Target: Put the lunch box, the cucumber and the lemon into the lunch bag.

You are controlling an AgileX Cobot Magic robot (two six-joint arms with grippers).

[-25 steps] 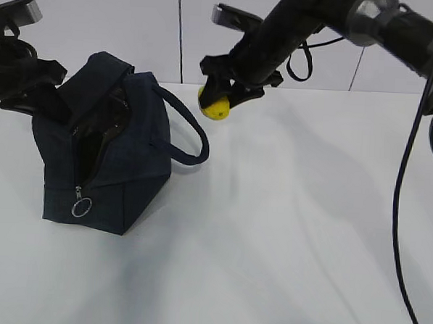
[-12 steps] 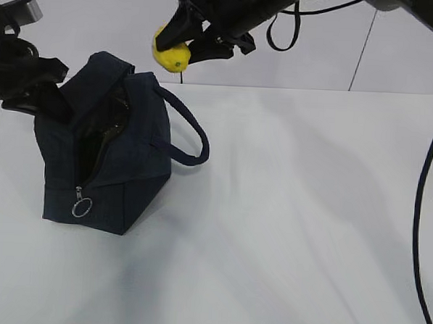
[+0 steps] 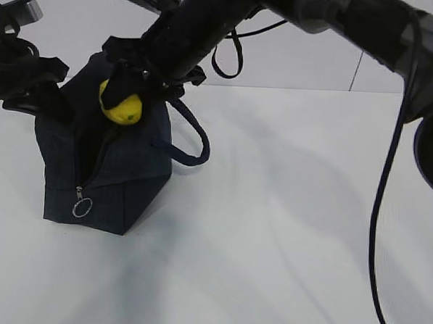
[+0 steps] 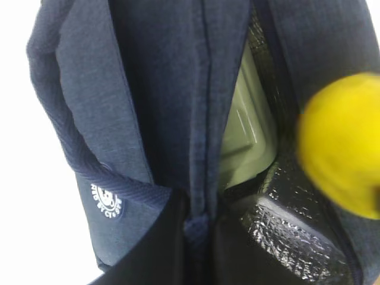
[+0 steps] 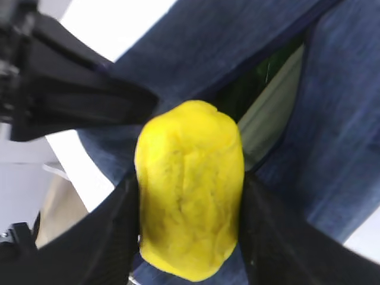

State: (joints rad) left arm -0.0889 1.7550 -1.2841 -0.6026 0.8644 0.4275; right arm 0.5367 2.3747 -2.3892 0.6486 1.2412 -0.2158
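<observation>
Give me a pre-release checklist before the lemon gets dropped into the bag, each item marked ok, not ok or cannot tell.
1. Small bright yellow lemon clamped in right end effector: ok.
2. Lemon above the opening of the boxy dark navy fabric lunch bag: ok.
3. Left end effector pinching the bag's edge, holding it open: ok.
4. Sage-green lidded lunch box inside the bag: ok.
5. Cucumber inside: cannot tell.
6. Room beside the box for the lemon: cannot tell.
</observation>
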